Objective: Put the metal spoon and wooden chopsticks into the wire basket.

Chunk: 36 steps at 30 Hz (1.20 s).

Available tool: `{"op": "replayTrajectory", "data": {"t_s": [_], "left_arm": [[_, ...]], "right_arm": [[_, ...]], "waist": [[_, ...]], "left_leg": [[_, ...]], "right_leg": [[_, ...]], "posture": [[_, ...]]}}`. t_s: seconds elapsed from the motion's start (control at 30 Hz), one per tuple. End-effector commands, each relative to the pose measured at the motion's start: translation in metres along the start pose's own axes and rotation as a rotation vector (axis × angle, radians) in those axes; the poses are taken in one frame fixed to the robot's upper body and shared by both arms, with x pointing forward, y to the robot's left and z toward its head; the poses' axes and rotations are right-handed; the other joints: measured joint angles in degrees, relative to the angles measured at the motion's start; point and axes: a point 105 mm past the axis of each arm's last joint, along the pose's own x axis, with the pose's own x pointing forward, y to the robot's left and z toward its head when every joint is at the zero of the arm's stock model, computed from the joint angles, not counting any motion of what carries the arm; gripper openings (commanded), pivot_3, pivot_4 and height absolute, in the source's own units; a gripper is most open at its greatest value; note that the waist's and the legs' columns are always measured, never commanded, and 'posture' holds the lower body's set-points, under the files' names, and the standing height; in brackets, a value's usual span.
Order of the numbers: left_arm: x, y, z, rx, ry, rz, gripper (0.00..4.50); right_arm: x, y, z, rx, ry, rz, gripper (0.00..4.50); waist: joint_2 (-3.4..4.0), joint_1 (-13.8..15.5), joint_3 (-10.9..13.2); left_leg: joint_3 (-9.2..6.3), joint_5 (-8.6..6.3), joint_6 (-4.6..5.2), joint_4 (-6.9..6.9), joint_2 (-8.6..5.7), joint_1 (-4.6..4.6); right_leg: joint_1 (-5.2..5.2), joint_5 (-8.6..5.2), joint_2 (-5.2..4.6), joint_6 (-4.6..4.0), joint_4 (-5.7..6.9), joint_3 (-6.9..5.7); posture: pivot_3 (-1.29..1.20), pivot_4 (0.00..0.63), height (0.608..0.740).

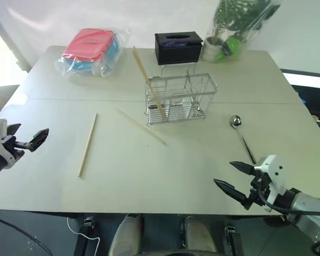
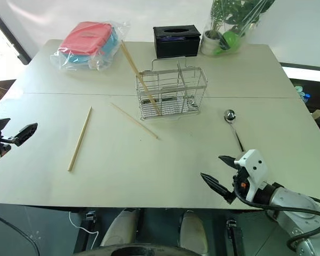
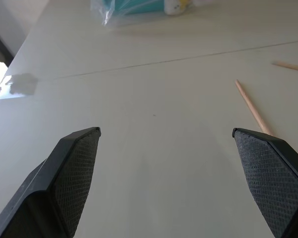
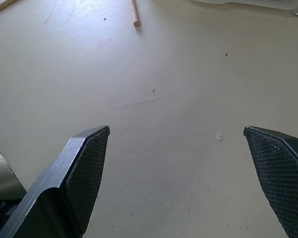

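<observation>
The wire basket (image 1: 180, 98) stands at the table's middle rear, and one of the wooden chopsticks (image 1: 141, 66) leans inside it, poking out up and left. A second chopstick (image 1: 140, 126) lies flat just in front of the basket. A third chopstick (image 1: 88, 144) lies further left. The metal spoon (image 1: 240, 133) rests right of the basket, bowl away from me. My left gripper (image 1: 28, 134) hovers open at the table's left edge, left of the third chopstick (image 3: 253, 109). Near the front edge my right gripper (image 1: 224, 173) is open and empty, just short of the spoon's handle end.
A black tissue box (image 1: 178, 47) sits behind the basket. A wrapped potted plant (image 1: 232, 32) stands at the back right. A plastic bag holding pink and blue items (image 1: 90, 47) lies at the back left. The table's front edge (image 1: 149, 212) runs close below my right gripper.
</observation>
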Motion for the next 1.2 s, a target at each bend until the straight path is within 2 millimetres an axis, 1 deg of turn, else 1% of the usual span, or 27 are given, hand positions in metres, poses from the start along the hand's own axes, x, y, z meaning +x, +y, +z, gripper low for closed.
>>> {"op": "replayTrajectory", "data": {"t_s": [0.03, 0.2, 0.6, 0.7, 0.77, 0.8, 0.9, 0.97, 1.03, 1.1, 1.2], "left_arm": [[0.0, 0.001, 0.012, 0.045, -0.023, -0.004, 4.5], [0.001, -0.004, 0.013, 0.029, -0.026, -0.028, 4.5], [0.004, -0.007, 0.016, 0.049, -0.029, -0.032, 4.5], [0.006, -0.015, 0.025, 0.054, -0.052, -0.069, 4.5], [0.007, -0.026, 0.035, 0.055, -0.078, -0.111, 4.5], [0.007, -0.034, 0.041, 0.047, -0.093, -0.149, 4.5], [0.0, -0.068, 0.056, 0.013, -0.128, -0.3, 4.5], [-0.008, -0.094, 0.056, 0.016, -0.112, -0.421, 4.5], [-0.02, -0.122, 0.054, 0.041, -0.077, -0.559, 4.5], [-0.032, -0.139, 0.052, 0.055, -0.055, -0.662, 4.5], [-0.044, -0.154, 0.054, 0.062, -0.042, -0.76, 4.5]], "right_arm": [[0.001, 0.005, 0.012, -0.034, -0.049, 0.005, 4.48], [0.001, 0.001, 0.013, -0.041, -0.055, -0.011, 4.48], [0.004, -0.008, 0.021, -0.069, -0.072, -0.033, 4.48], [0.005, -0.015, 0.029, -0.082, -0.087, -0.043, 4.48], [0.006, -0.023, 0.038, -0.072, -0.121, -0.056, 4.48], [0.007, -0.03, 0.044, -0.06, -0.139, -0.072, 4.48], [0.011, -0.052, 0.063, -0.048, -0.165, -0.118, 4.48], [0.015, -0.066, 0.073, -0.043, -0.158, -0.148, 4.48], [0.022, -0.086, 0.078, -0.05, -0.118, -0.213, 4.48], [0.028, -0.103, 0.078, -0.05, -0.071, -0.268, 4.48], [0.039, -0.124, 0.075, -0.049, -0.005, -0.332, 4.48]], "waist": [[0.0, -0.08, 0.0], [-0.01, 0.0, -0.01], [-0.05, 0.03, -0.03], [-0.07, 0.01, -0.04], [-0.09, 0.01, -0.04], [-0.09, -0.01, -0.04], [-0.09, -0.04, -0.03], [-0.07, -0.08, -0.02], [-0.07, -0.3, -0.02], [-0.01, -0.27, 0.01], [0.0, -0.16, 0.02]], "left_leg": [[0.03, 0.0, 0.0, 0.0, 0.02, 0.01], [0.06, 0.0, 0.0, 0.0, 0.1, 0.01], [0.06, 0.0, 0.0, 0.0, 0.1, 0.01], [0.07, 0.0, 0.0, 0.0, 0.09, 0.01], [0.07, 0.0, 0.0, 0.01, 0.09, 0.02], [0.07, 0.0, 0.0, 0.02, 0.1, 0.01], [0.1, 0.01, 0.0, 0.07, 0.1, 0.01], [0.13, 0.01, 0.01, 0.09, 0.1, 0.02], [0.16, 0.09, 0.14, 0.07, 0.11, 0.03], [0.25, 0.11, 0.19, 0.02, 0.13, 0.0], [0.25, 0.1, 0.24, 0.0, 0.2, 0.0]], "right_leg": [[0.0, 0.0, 0.0, -0.01, 0.0, 0.0], [-0.02, 0.02, 0.06, -0.03, 0.0, -0.01], [-0.01, 0.03, 0.07, -0.04, 0.0, -0.01], [-0.01, 0.03, 0.08, -0.04, 0.0, -0.02], [-0.01, 0.05, 0.09, -0.06, 0.0, -0.02], [-0.01, 0.06, 0.1, -0.09, 0.0, -0.02], [0.01, 0.1, 0.09, -0.14, 0.0, -0.01], [0.02, 0.11, 0.09, -0.17, 0.01, 0.01], [0.01, 0.12, 0.1, -0.17, 0.02, 0.0], [0.02, 0.12, 0.1, -0.18, 0.06, 0.02], [0.01, 0.12, 0.17, -0.18, 0.09, -0.01]], "posture": [[0.0, 0.15, 0.71], [0.0, 0.15, 0.71], [0.0, 0.15, 0.71], [0.0, 0.15, 0.71], [0.0, 0.15, 0.71], [0.0, 0.15, 0.71], [0.0, 0.15, 0.71], [0.0, 0.15, 0.71], [0.0, 0.15, 0.71], [0.0, 0.15, 0.71], [0.0, 0.15, 0.71]]}}
